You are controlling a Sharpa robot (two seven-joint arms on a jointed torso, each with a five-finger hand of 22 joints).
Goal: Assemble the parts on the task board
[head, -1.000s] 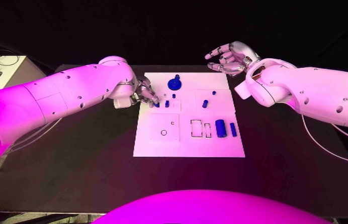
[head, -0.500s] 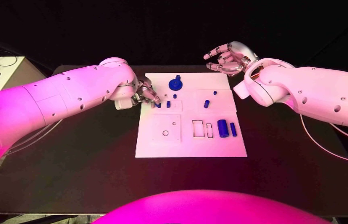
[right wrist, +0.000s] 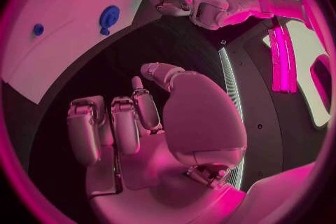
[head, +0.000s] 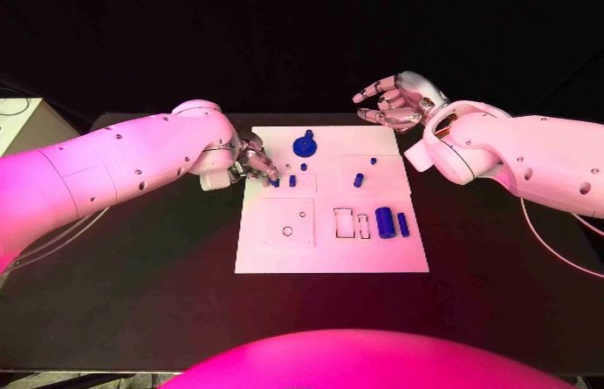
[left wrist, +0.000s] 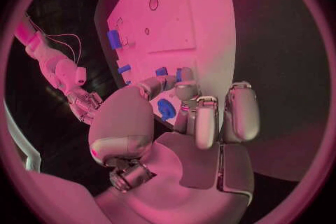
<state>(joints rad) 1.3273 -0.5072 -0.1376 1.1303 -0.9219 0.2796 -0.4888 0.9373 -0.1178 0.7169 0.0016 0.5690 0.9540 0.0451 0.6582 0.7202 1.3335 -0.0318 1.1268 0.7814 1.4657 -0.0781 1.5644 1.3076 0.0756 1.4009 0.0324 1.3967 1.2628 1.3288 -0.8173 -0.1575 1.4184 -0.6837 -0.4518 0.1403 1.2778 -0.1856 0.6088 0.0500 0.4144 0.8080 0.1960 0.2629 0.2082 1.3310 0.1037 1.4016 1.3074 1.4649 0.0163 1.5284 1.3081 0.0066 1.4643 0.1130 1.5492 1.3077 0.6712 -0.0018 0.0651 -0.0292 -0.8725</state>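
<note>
Two hands flanked the board (head: 330, 251), which lay in the middle of the table (head: 139, 276). The left hand (head: 252, 164) sat at the board's left edge, its fingertips (head: 267, 176) at a small blue peg (head: 273, 182) there, though I cannot tell if it grasped it. The right hand (head: 399, 99) hung off the board's far right corner, fingers curled apart, grasping nothing; a round blue knob (head: 304, 146) stood near the far edge and two blue cylinders (head: 392, 222) lay toward the right edge.

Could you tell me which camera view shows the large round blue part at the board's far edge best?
The right wrist view: the round blue part is unobstructed. The head view shows it small; in the left wrist view fingers partly hide it.
</note>
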